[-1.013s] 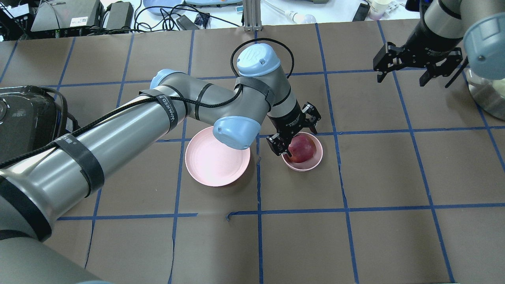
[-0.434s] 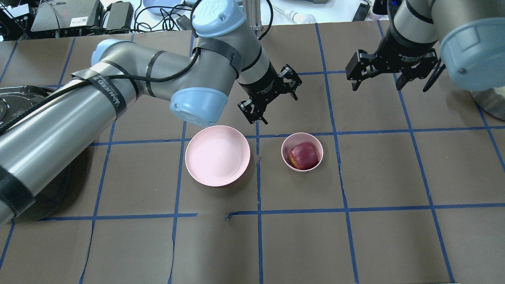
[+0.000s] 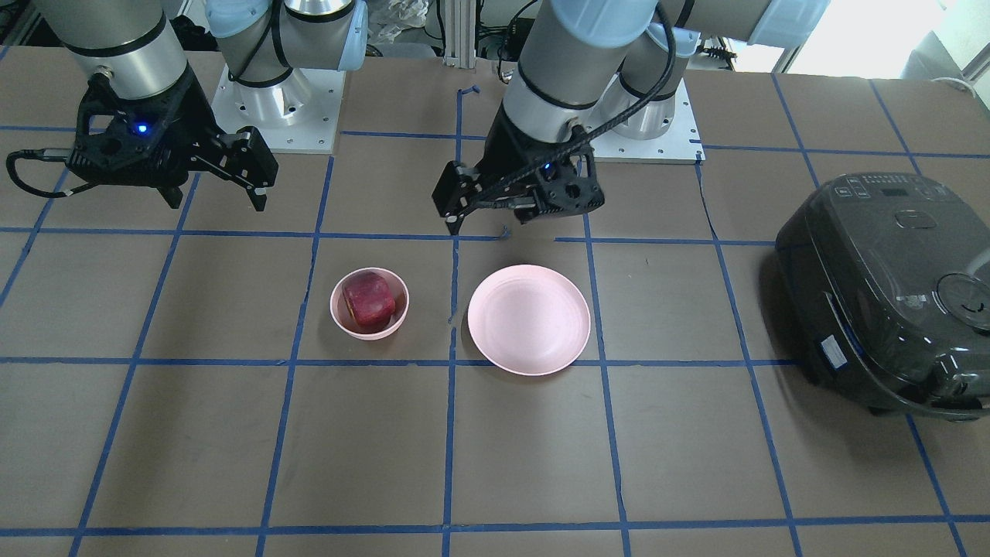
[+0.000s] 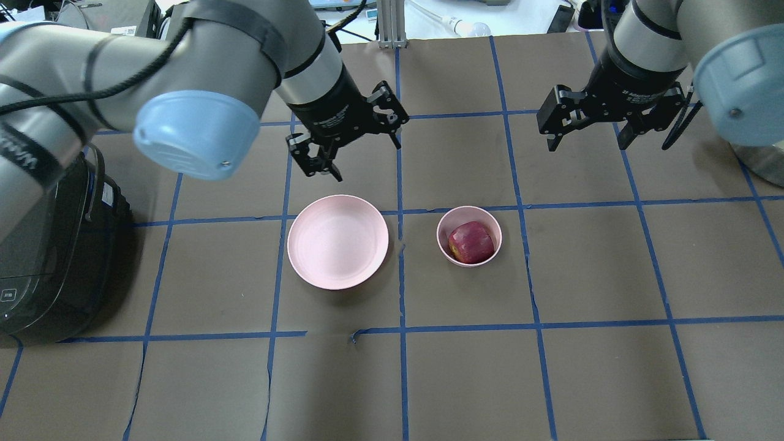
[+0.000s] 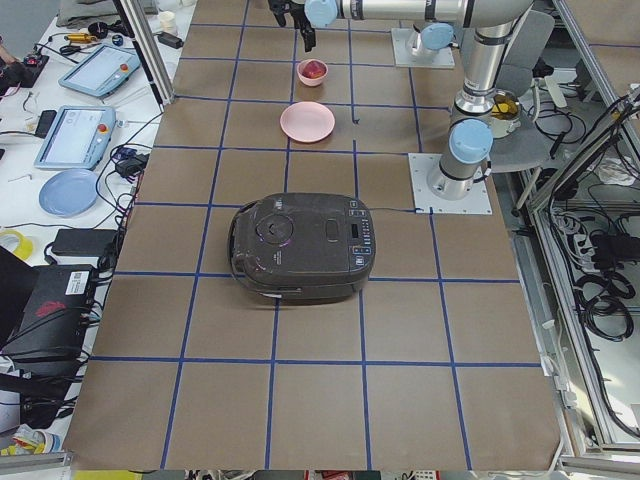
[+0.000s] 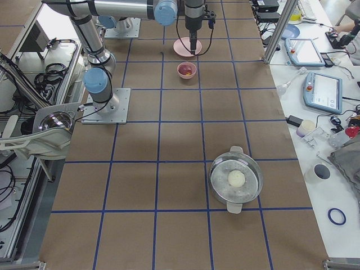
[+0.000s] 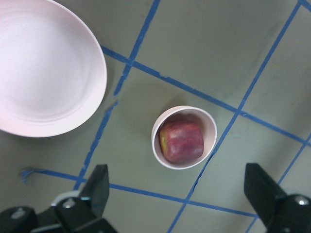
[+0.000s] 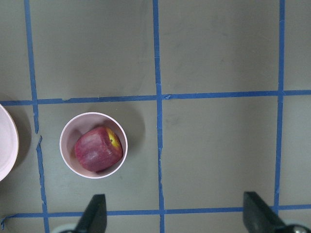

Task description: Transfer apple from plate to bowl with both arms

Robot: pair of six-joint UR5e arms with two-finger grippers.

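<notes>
The dark-red apple (image 4: 471,242) lies in the small pink bowl (image 4: 438,236), right of the wide pink plate (image 4: 337,242), which holds nothing. My left gripper (image 4: 366,160) is open and empty, raised above the table just beyond the plate's far edge. My right gripper (image 4: 586,146) is open and empty, raised beyond and to the right of the bowl. The front view shows the apple (image 3: 369,300), bowl (image 3: 334,305), plate (image 3: 528,319), left gripper (image 3: 514,216) and right gripper (image 3: 215,203). Both wrist views look down on the apple (image 7: 181,141) (image 8: 98,149) in the bowl (image 7: 209,127) (image 8: 65,131).
A black rice cooker (image 4: 43,245) stands at the table's left end. A steel pot (image 6: 236,180) with a white ball in it stands at the right end. Cables and devices lie past the table's far edge.
My left gripper has lifted away from the apple in the bowl and moved up and left to beyond the plate. The right gripper has shifted slightly left. The apple stays in the bowl.
</notes>
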